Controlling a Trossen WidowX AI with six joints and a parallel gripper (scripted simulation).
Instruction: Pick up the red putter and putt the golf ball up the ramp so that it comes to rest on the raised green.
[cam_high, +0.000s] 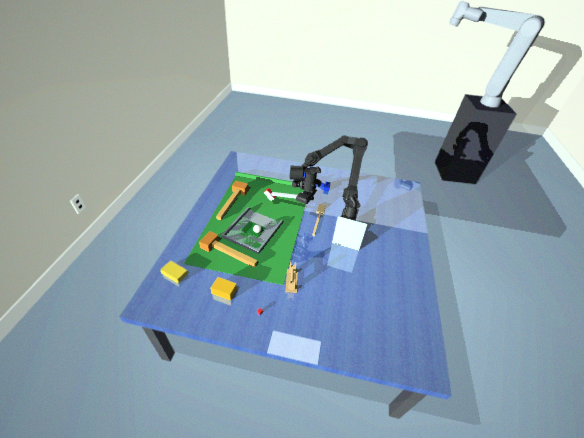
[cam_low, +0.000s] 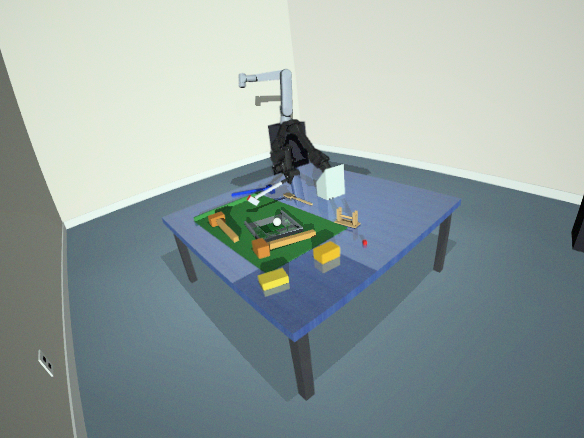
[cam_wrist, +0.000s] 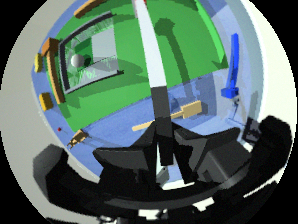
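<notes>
My gripper (cam_high: 304, 198) (cam_low: 289, 180) (cam_wrist: 160, 123) is shut on the black grip of the red putter (cam_high: 286, 195) (cam_low: 269, 189) (cam_wrist: 152, 55). The putter's white shaft slants down to a red and white head, held over the back part of the green mat (cam_high: 270, 271) (cam_wrist: 190, 50). The white golf ball (cam_high: 257, 228) (cam_low: 277, 221) (cam_wrist: 77, 60) is inside the dark-railed frame, at the dark green square, well away from the putter head. The light grey ramp (cam_high: 261, 217) (cam_wrist: 104, 45) is on the putter's side of the ball. Whether the ball is still moving cannot be told.
Two orange-headed hammers (cam_high: 229, 204) (cam_high: 235, 252) lie on the mat beside the frame. Yellow blocks (cam_high: 174, 271) (cam_high: 223, 288), a wooden stand (cam_high: 292, 282) and a red cube (cam_high: 259, 311) are near the front. A tan mallet (cam_high: 317, 221) (cam_wrist: 192, 109) and a blue tool (cam_low: 245, 192) (cam_wrist: 236, 66) lie near the arm.
</notes>
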